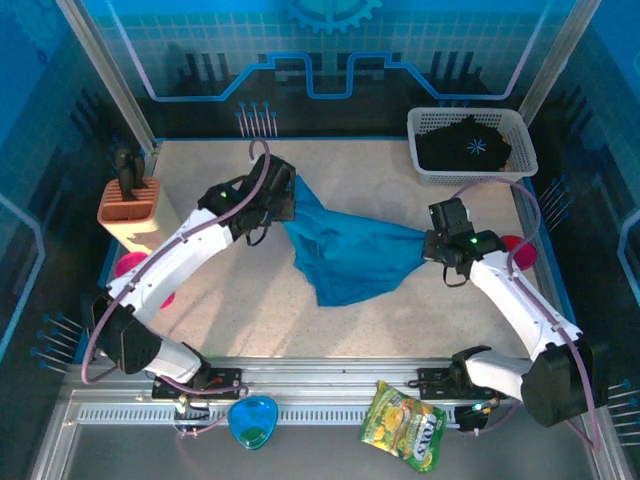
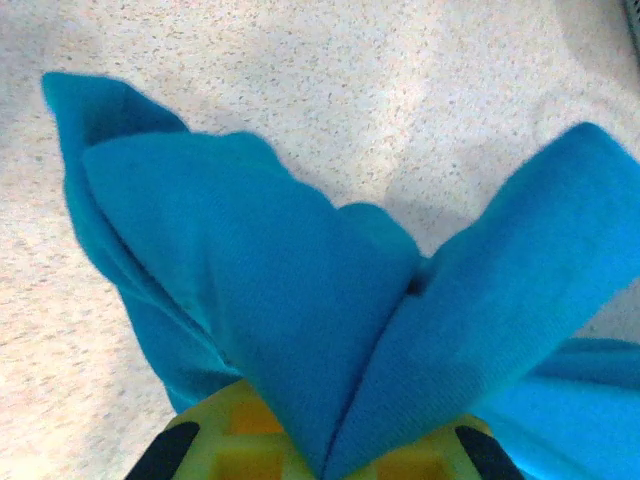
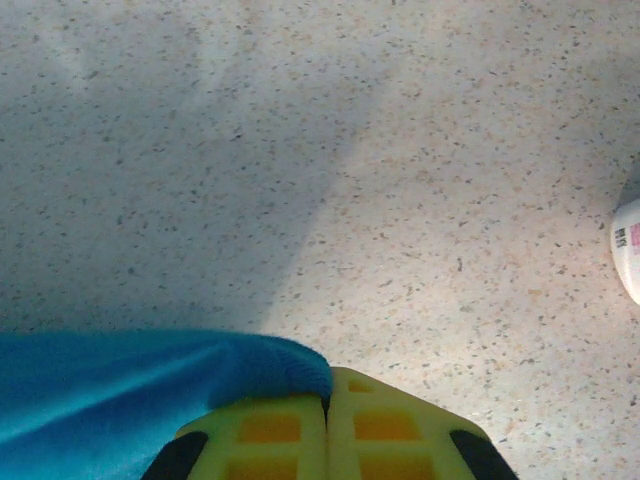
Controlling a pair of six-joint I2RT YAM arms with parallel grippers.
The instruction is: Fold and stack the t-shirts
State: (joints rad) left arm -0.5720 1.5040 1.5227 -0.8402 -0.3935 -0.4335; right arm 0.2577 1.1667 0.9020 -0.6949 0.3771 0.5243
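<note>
Left gripper (image 1: 287, 203) and right gripper (image 1: 432, 243) each pinched an edge of the teal t-shirt (image 1: 350, 262). Soft, floppy stuff; probably best grabbed at corners.

Left gripper (image 2: 325, 458) is pinching the teal-blue t-shirt (image 2: 280, 290). Its yellow fingers (image 2: 235, 442) are sitting at the bottom edge with the cloth pressed between them. Fabric is fanning up from the pinch in two broad folds, one leaning left and one leaning right, meeting at a dark crease near centre. More cloth is trailing off low right. The pale speckled table (image 2: 350, 90) is showing behind the folds, partly in shadow.
</note>
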